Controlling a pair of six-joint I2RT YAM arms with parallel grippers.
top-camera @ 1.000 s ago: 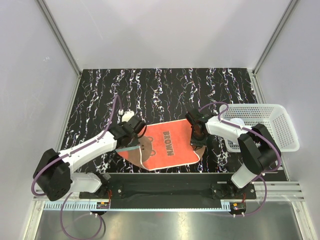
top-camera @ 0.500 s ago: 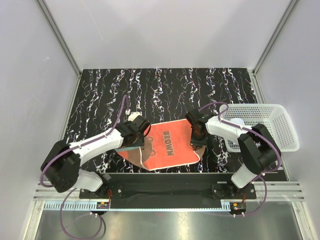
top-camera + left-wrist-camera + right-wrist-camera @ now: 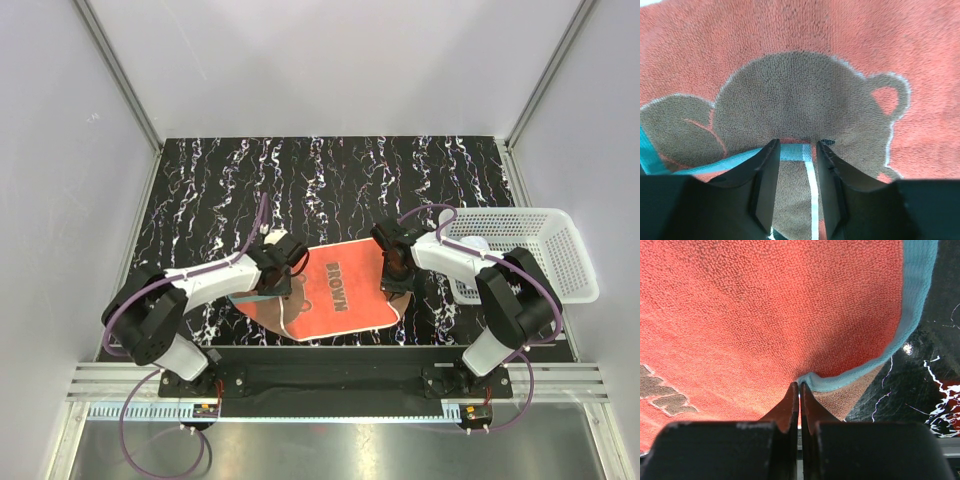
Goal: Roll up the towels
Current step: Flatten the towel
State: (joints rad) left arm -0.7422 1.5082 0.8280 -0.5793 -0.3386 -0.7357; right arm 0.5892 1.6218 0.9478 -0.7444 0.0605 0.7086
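Note:
The orange towel [image 3: 340, 295] lies flat on the black marbled table, with "BROWN" lettering and a brown bear print on it. Its near-left corner is folded over, showing the brownish reverse and teal hem [image 3: 790, 152]. My left gripper [image 3: 283, 268] hovers over the bear print [image 3: 800, 100], jaws open [image 3: 796, 145] and straddling the folded hem. My right gripper [image 3: 394, 277] is shut [image 3: 799, 385], pinching the towel's teal-hemmed right edge [image 3: 855, 377] and lifting it slightly. A white lump [image 3: 470, 244] lies in the basket; I cannot tell whether it is the white towel.
A white perforated plastic basket [image 3: 560, 250] stands at the table's right edge, beside my right arm. The black marbled tabletop [image 3: 330, 180] stretches behind the towel. Metal frame posts and grey walls enclose the space.
My left gripper has moved down and slightly right, onto the towel's left part over the bear print, and the left elbow has swung inward. The right arm and towel edge have not moved.

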